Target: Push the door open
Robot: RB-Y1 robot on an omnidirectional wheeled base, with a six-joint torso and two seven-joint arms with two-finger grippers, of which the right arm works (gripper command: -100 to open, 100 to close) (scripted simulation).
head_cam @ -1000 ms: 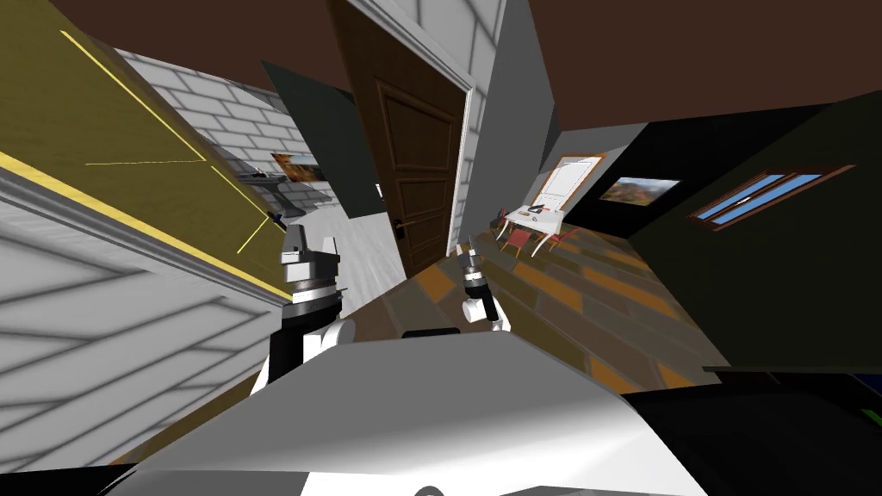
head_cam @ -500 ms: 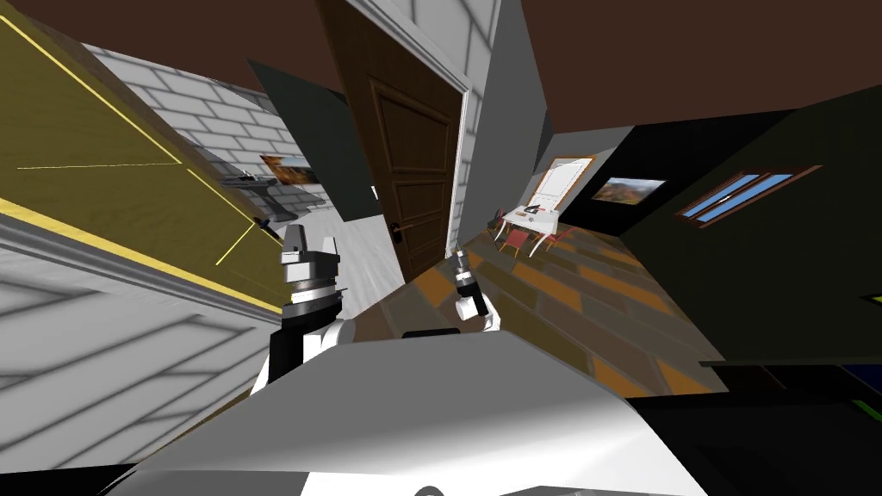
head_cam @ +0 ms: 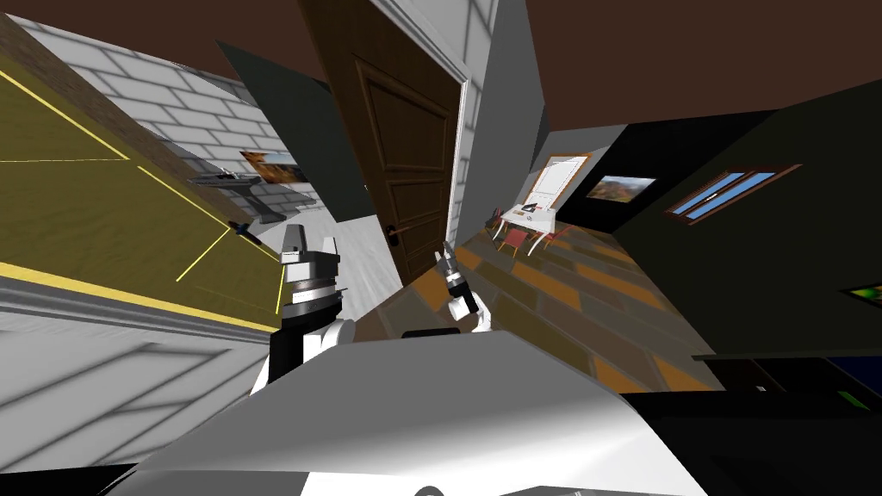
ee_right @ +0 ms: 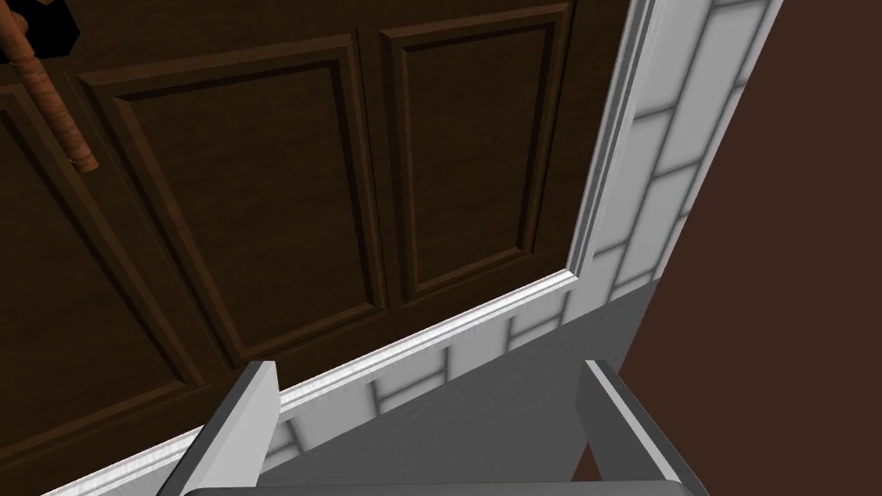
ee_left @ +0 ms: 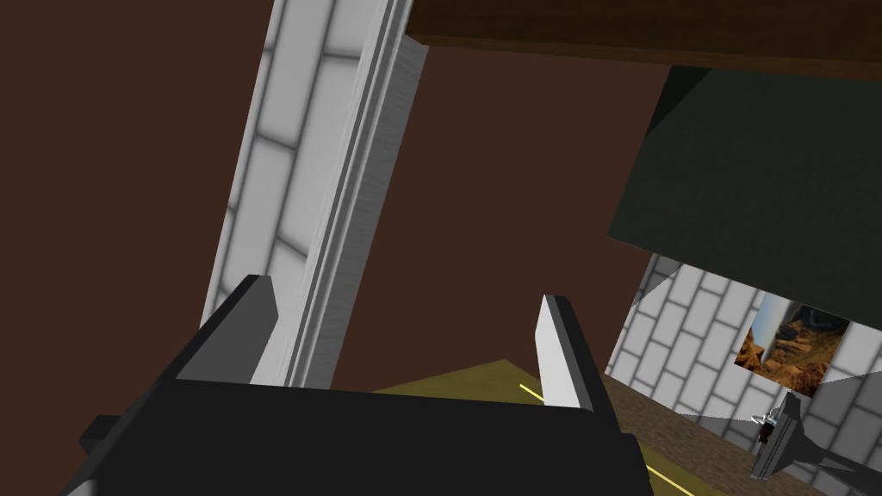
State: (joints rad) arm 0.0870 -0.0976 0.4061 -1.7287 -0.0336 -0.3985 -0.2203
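The dark brown panelled door (head_cam: pixel 405 155) stands ahead of me in a white frame (head_cam: pixel 461 146), its handle (head_cam: pixel 394 231) low on the left side. My right gripper (head_cam: pixel 448 255) is raised in front of the door's lower right part, a little short of it. In the right wrist view that gripper (ee_right: pixel 431 413) is open, pointing at the door panels (ee_right: pixel 258 198) and the frame (ee_right: pixel 594 172), with the reddish lever handle (ee_right: pixel 60 112) off to one side. My left gripper (head_cam: pixel 308 245) is held up to the left, open (ee_left: pixel 405 344) and holding nothing.
A large olive panel with yellow lines (head_cam: pixel 103 215) leans close on my left. A white table with red chairs (head_cam: pixel 527 222) stands farther back on the right over a striped floor (head_cam: pixel 560 293). A grey pedestal fixture (head_cam: pixel 228 182) is by the brick wall beyond the door.
My view has swung, shifting the whole picture left. My right gripper has moved closer to the door, towards the handle side. The left arm has held its pose.
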